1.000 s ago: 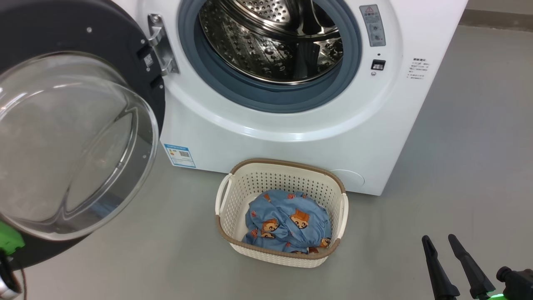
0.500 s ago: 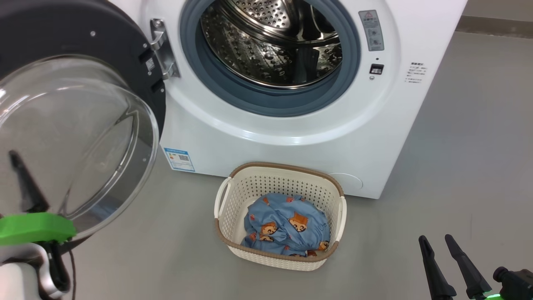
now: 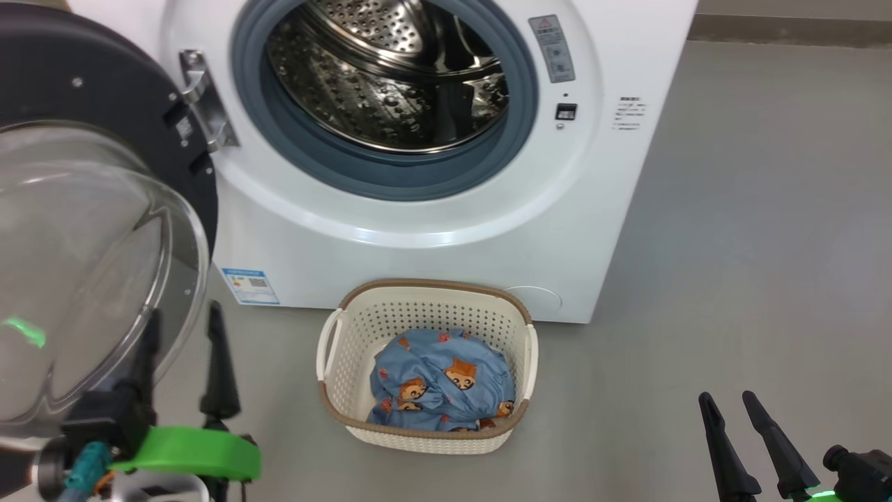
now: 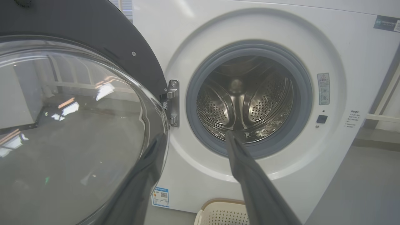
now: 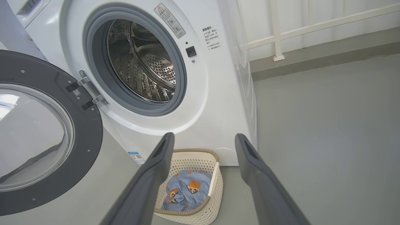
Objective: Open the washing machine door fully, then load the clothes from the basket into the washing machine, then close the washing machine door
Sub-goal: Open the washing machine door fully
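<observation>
Left pincer point(image 4: 193, 136) spread wide, empty, facing the washing machine point(image 4: 328, 47); the washing machine door point(image 4: 72, 118) stands open beside it.

No wording is legible. On the washer point(image 3: 432, 237), right of the drum opening point(image 3: 387, 77), a grey sticker point(image 3: 551, 49) shows a red warning triangle. Farther right is tiny print point(image 3: 629, 113). Below-left of it, a blue label point(image 3: 250, 286) carries a QR code.

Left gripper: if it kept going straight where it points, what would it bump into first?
Likely the washing machine, at the gasket by the hinge; the door glass may catch one finger first. Depth is unclear.
</observation>
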{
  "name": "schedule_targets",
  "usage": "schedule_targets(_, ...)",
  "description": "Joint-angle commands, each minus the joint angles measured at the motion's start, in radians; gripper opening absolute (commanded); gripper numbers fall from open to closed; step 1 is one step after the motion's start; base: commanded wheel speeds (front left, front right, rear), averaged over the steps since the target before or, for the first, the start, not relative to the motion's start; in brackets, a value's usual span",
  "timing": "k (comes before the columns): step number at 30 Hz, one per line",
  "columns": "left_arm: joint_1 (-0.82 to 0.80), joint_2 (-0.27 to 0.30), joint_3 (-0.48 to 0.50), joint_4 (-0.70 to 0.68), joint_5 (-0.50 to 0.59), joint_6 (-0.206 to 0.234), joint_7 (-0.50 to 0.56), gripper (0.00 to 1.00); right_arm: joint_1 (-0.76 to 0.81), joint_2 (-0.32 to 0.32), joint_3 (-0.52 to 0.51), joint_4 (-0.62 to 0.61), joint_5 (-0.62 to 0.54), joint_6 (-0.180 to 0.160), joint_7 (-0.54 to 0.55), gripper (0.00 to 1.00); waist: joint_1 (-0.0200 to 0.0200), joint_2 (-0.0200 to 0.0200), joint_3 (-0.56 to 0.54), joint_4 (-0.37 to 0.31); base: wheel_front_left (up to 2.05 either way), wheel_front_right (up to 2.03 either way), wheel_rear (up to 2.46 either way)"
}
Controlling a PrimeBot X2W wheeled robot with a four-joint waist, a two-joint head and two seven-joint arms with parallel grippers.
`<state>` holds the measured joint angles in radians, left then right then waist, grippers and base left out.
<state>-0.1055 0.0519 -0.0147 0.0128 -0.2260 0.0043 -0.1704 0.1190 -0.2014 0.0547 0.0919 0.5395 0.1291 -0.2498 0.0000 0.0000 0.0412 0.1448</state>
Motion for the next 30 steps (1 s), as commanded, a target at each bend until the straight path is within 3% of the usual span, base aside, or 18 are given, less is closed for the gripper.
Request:
schedule_targets(1, -0.006, 0.015, 0.021, -0.022, -0.011, -0.006, -0.002, 1.00, -0.041, -0.014, 0.023, -0.025, -0.006, 0.002, -0.012, 1.00, 0.0000, 0.0000, 0.000, -0.026, 0.00, 0.00, 0.00)
schedule_targets(9, 0.054, 0.012, -0.025, 0.022, -0.059, -0.054, -0.053, 1.00, -0.048, -0.012, 0.023, -0.027, -0.021, 0.002, -0.012, 1.00, 0.0000, 0.0000, 0.001, -0.091, 0.00, 0.00, 0.00)
schedule_targets(21, 0.179, 0.015, 0.030, 0.046, -0.031, -0.096, -0.091, 1.00, -0.040, -0.003, 0.016, -0.032, -0.062, 0.002, -0.012, 1.00, 0.0000, 0.0000, -0.014, -0.176, 0.00, 0.00, 0.00)
schedule_targets(30, 0.240, 0.000, 0.076, 0.011, -0.042, -0.113, -0.091, 1.00, -0.022, 0.006, 0.004, -0.033, -0.079, 0.002, -0.012, 1.00, 0.0000, 0.0000, -0.034, -0.191, 0.00, 0.00, 0.00)
